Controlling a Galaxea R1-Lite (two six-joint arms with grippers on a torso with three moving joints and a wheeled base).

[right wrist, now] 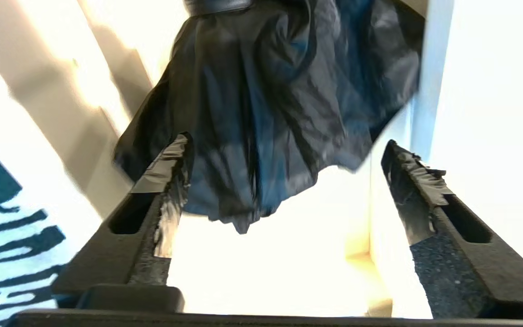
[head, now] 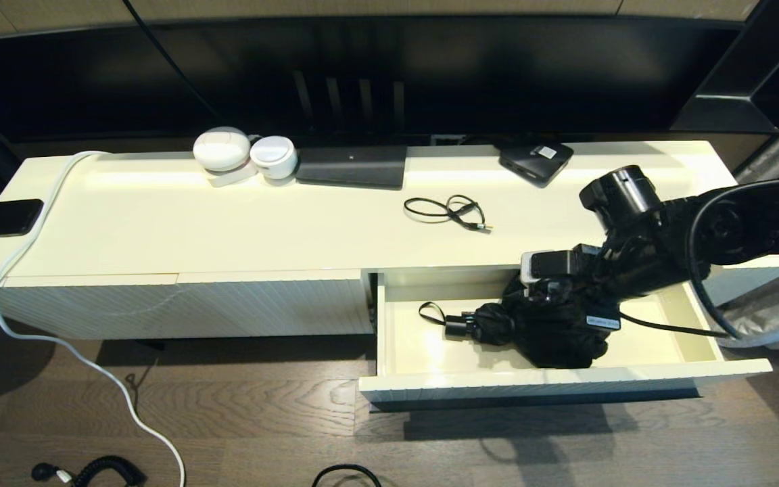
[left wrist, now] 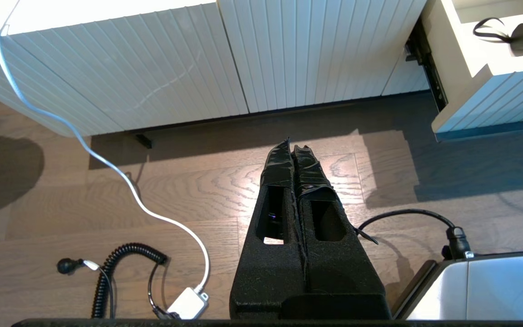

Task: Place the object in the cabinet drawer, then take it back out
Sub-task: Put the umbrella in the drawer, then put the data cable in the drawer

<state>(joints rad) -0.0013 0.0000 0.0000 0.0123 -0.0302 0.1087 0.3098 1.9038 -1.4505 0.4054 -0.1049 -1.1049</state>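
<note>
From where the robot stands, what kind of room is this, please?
Probably a home living room. A long, low white cabinet stands on wood flooring, with a large dark screen, likely a television, behind it. Small electronics and a loose cable lie on its top.

on the cream cabinet top two round white devices sit side by side near the back edge, with a flat dark grey stand just beside them. further along lies a small black box with a pale label. a thin black cable is coiled loosely in front of it. a black phone hangs over the far left end. a white cord runs down from the top and trails across the wooden floor to a small white adapter. a coiled black cord lies on the floor beside it.
</note>
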